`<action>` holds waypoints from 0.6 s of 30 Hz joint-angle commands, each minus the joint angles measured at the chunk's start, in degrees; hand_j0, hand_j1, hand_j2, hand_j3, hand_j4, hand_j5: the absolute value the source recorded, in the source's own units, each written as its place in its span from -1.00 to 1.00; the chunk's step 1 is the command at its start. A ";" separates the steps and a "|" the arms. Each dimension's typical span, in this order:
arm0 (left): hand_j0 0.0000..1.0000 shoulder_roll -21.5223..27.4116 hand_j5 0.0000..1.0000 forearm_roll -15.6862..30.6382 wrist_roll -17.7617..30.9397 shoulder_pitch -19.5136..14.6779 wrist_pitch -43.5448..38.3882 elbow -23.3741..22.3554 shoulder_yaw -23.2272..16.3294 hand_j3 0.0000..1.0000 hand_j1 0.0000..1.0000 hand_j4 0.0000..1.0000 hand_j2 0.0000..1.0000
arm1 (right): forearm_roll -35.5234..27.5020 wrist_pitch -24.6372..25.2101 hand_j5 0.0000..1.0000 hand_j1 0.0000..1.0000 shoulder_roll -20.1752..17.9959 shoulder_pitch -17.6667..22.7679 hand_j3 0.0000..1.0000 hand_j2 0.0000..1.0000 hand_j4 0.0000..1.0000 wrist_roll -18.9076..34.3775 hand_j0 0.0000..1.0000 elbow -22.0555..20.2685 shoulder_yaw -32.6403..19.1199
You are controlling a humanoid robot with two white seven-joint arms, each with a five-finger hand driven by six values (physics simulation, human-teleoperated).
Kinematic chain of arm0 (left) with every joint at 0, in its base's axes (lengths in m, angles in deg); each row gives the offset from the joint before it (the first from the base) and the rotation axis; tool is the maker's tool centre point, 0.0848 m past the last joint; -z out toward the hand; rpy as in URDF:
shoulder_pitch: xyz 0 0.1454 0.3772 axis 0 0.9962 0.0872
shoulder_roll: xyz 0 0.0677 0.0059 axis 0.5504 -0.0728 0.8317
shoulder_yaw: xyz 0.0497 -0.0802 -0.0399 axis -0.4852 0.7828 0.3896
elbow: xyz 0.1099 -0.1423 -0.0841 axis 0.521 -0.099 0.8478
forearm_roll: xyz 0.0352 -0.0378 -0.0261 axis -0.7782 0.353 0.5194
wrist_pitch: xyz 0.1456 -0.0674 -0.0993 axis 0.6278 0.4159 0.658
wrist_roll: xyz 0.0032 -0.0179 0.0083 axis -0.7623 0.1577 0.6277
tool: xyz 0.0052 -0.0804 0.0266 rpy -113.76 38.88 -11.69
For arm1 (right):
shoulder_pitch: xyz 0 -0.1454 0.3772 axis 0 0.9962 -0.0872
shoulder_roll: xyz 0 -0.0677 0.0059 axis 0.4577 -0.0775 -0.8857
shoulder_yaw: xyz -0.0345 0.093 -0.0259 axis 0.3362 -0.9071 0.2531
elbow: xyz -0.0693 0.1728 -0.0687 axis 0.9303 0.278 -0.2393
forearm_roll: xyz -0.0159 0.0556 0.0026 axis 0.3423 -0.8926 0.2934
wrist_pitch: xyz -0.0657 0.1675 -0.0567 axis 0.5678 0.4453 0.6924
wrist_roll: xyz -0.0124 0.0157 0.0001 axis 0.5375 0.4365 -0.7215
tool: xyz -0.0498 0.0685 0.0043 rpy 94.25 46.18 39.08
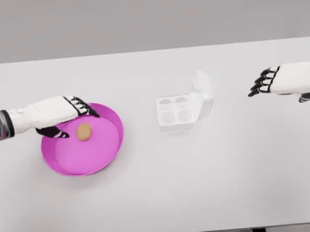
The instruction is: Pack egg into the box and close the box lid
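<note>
From my head camera I look down on a wide white table (161, 191) that fills most of the view, with a grey wall behind it. My left hand (62, 116) reaches in from the left edge and sits over the upper left part of a pink bowl (106, 150); its dark-tipped fingers (84, 107) are stretched out and loosely parted over the rim, the thumb (54, 132) angled below them, and nothing is held between them. The egg (84, 131), brown and lying on its side, rests inside the bowl just beside my thumb and under the line of my fingers; I cannot tell whether any fingertip touches it, but the hand is not closed around it. To the right of the bowl, near the middle of the table and well apart from it, stands the white box (175, 113) with four round hollows, all of them bare. Its lid (203, 94) is hinged on the right side and stands raised, tilted away from the tray. My right hand (282, 80) hovers farther right, near the picture's edge, its arm entering from that side; its fingers (262, 83) point left toward the box, relaxed and slightly bent, gripping nothing, and clearly separated from the lid.
</note>
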 commanded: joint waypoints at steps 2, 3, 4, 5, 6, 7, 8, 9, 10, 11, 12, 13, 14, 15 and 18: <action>0.70 0.05 0.70 0.37 -0.02 0.00 -0.15 -0.65 -1.02 0.70 0.70 0.70 0.70 | -0.20 0.09 1.00 1.00 -0.17 0.00 1.00 1.00 1.00 -0.03 1.00 -0.09 -0.06; 0.70 0.05 0.70 0.37 -0.02 0.00 -0.15 -0.74 -1.02 0.70 0.70 0.70 0.70 | -0.20 0.09 1.00 1.00 -0.08 0.00 1.00 1.00 1.00 -0.03 1.00 -0.09 -0.06; 0.70 0.05 0.70 0.37 -0.02 0.00 -0.15 -0.91 -1.19 0.70 0.70 0.70 0.70 | -0.20 0.09 1.00 1.00 -0.08 0.00 1.00 1.00 1.00 -0.03 1.00 -0.09 -0.06; 0.70 0.05 0.70 0.37 -0.02 -0.09 -0.15 -1.52 -1.46 0.70 0.70 0.70 0.70 | -0.20 0.09 1.00 1.00 -0.08 0.00 1.00 1.00 1.00 -0.03 1.00 -0.09 -0.06; 0.70 -0.04 0.70 0.37 -0.02 -0.18 -0.15 -1.79 -1.46 0.70 0.70 0.70 0.70 | -0.20 0.09 1.00 1.00 0.09 -0.09 1.00 1.00 1.00 0.06 1.00 -0.09 -0.06; 0.70 -0.04 0.70 0.37 -0.02 -0.18 -0.15 -1.79 -1.54 0.70 0.70 0.70 0.70 | -0.20 0.09 1.00 1.00 0.18 -0.09 1.00 1.00 1.00 0.06 1.00 -0.09 -0.06; 0.69 -0.04 0.69 0.37 -0.02 -0.18 -0.15 -1.79 -1.54 0.69 0.69 0.69 0.69 | -0.20 0.09 1.00 1.00 0.27 -0.09 1.00 1.00 1.00 0.06 1.00 -0.09 -0.15; 0.68 -0.04 0.68 0.37 -0.02 -0.18 -0.15 -1.88 -1.54 0.68 0.68 0.68 0.68 | -0.20 0.09 1.00 1.00 0.36 -0.18 1.00 1.00 1.00 0.06 1.00 -0.09 -0.15; 0.68 -0.04 0.68 0.29 -0.02 -0.18 -0.15 -1.97 -1.72 0.68 0.68 0.68 0.68 | -0.20 0.09 1.00 1.00 0.44 -0.26 1.00 1.00 1.00 0.06 1.00 -0.09 -0.15; 0.67 -0.04 0.67 0.37 -0.02 -0.18 -0.15 -2.14 -1.98 0.67 0.67 0.67 0.67 | -0.20 0.09 1.00 1.00 0.36 -0.26 1.00 1.00 1.00 0.06 1.00 -0.09 -0.15; 0.67 -0.13 0.67 0.28 -0.02 -0.26 -0.15 -2.58 -2.16 0.67 0.67 0.67 0.67 | -0.20 0.09 1.00 1.00 0.09 -0.26 1.00 1.00 1.00 0.06 1.00 0.00 -0.15; 0.67 -0.13 0.67 0.28 -0.02 -0.26 -0.15 -2.58 -2.16 0.67 0.67 0.67 0.67 | -0.20 0.09 1.00 1.00 -0.08 -0.09 1.00 1.00 1.00 0.06 1.00 0.09 -0.15; 0.66 -0.22 0.66 0.28 -0.02 -0.26 -0.15 -2.58 -2.16 0.66 0.66 0.66 0.66 | -0.20 0.09 1.00 1.00 0.00 -0.09 1.00 1.00 1.00 0.06 1.00 0.09 -0.15; 0.65 -0.48 0.65 0.28 -0.02 -0.26 -0.15 -2.67 -2.16 0.65 0.65 0.65 0.65 | -0.20 0.09 1.00 1.00 0.00 -0.09 1.00 1.00 1.00 0.06 1.00 0.09 -0.15; 0.59 -0.48 0.59 0.28 -0.02 -0.26 -0.15 -2.67 -2.16 0.59 0.59 0.59 0.59 | -0.11 0.09 1.00 1.00 0.01 -0.09 1.00 1.00 1.00 0.15 1.00 0.35 -0.15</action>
